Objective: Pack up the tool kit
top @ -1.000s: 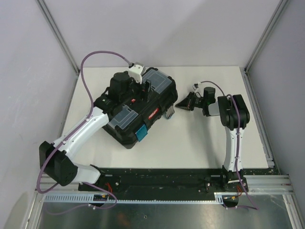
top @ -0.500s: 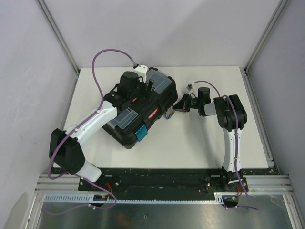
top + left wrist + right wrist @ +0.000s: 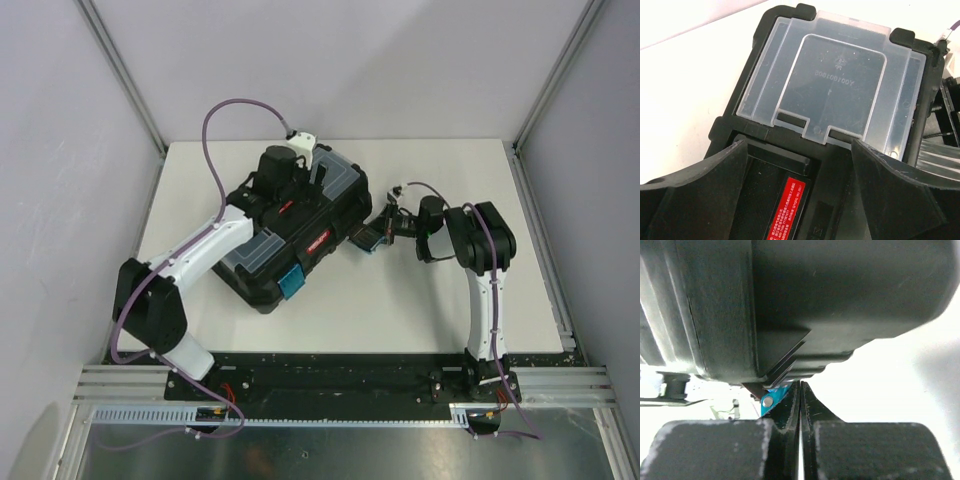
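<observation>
**Count.** One toolbox, two clear lid compartments, two blue latches, two arms, two pincers.

**Left side.** The left arm (image 3: 200, 250) reaches from the near-left corner over the toolbox (image 3: 300, 262). The toolbox sits on the tabletop (image 3: 430, 300), left of centre. The left pincer (image 3: 799, 147) hovers above the middle of the lid. Its jaws are spread wide with nothing between them. The fingers (image 3: 700, 195) stand on either side of a recess that carries a red label (image 3: 786, 210).

**Orientation.** The long axis of the toolbox runs diagonally, from near-left to far-right. The near-left compartment (image 3: 255, 250) and the far-right compartment (image 3: 335, 175) lie along this axis. The face with the latches points near-right, toward the right arm (image 3: 480, 270). The near latch (image 3: 291, 283) sits against that face. The far latch (image 3: 368, 240) sticks out from it.

**View differences.** Only the top view shows both compartments and both latches. The left wrist view shows one compartment cover (image 3: 835, 85) close up, with moulded characters on it. The right wrist view looks from tabletop level at the black lower edge of the toolbox.

**Right side.** The right pincer (image 3: 383, 225) is closed, its fingers pressed together with nothing between them. Its tips lie just beside the far latch, under the edge of the toolbox.
</observation>
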